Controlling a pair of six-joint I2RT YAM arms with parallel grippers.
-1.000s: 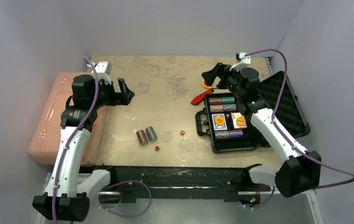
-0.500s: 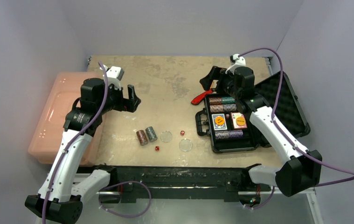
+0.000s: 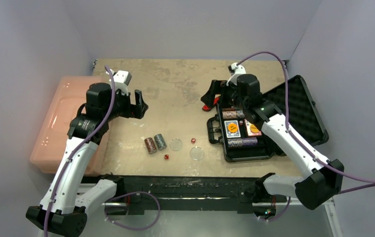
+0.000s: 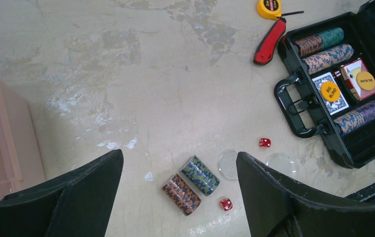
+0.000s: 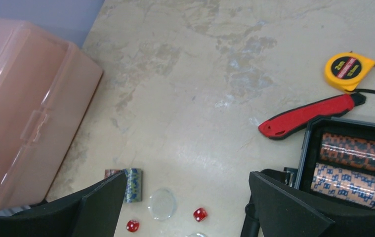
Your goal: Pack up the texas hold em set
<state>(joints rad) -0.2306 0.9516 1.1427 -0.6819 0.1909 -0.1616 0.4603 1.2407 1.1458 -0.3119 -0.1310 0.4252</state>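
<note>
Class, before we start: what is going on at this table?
Two robot arms are packing a poker set. The black case lies open, partly filled. Two chip rolls, two red dice and two clear discs lie loose on the table. The left end effector hovers open near them, holding nothing; the right end effector hangs open and empty by the case's far corner.

The worn beige table (image 3: 165,84) before me carries a pink bin (image 3: 62,118) along its left edge. Near the front, two chip rolls (image 4: 200,175) lie on their sides, touching. Right of them lie two clear discs (image 4: 229,164) and two red dice (image 4: 264,142) (one die farther, one nearer me). The open black case (image 3: 249,157) rests at the right, with a red-handled tool (image 4: 270,41) and a yellow tape measure (image 4: 268,7) just beyond its far left corner.
</note>
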